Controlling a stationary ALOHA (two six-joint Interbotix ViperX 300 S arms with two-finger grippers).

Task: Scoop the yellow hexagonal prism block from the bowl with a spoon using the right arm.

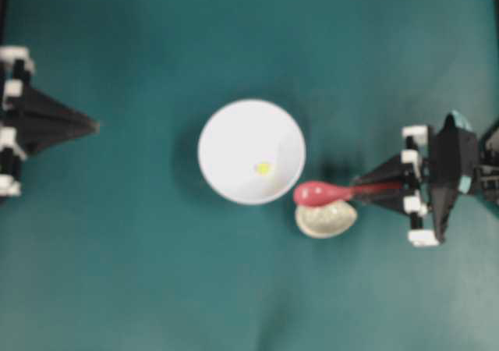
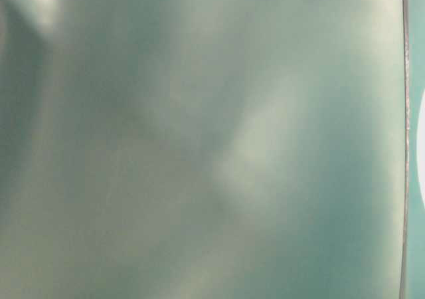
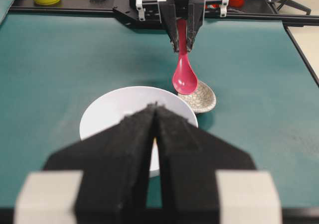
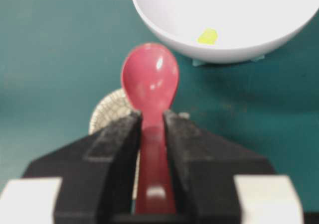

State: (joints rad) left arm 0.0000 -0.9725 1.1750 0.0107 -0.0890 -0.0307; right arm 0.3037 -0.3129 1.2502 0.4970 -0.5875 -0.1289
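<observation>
Right gripper [image 4: 152,122] is clamped on the handle of the spoon [image 4: 150,79], jaws narrow, one on each side of it. The scoop faces up and sits lifted over the speckled spoon rest [image 1: 326,220], just off the rim of the bowl [image 1: 222,132] at roughly 4 o'clock in the overhead view. Left gripper [image 3: 156,115] is parked well apart at the bowl's 9 o'clock, jaws pressed together, holding nothing.

The yellow hexagonal prism block [image 1: 263,168] lies inside the bowl, off centre toward 5 o'clock, so near the wall closest to the spoon.

Risks from here:
- The block is tiny against the scoop and sits close to the near wall. A steep entry likely pushes it along the floor or up the far side instead of loading it.
- The grip is on a smooth, glossy handle. Contact with the bowl floor could twist the spoon in the jaws and tip the scoop.
- Scoop clearance over the rim looks small from the wrist view. Clipping the rim would probably shove the bowl, which nothing holds in place.
- Dragging low on the way in could knock the spoon rest.

Table-level view is a blur, so actual scoop height can't be confirmed.
</observation>
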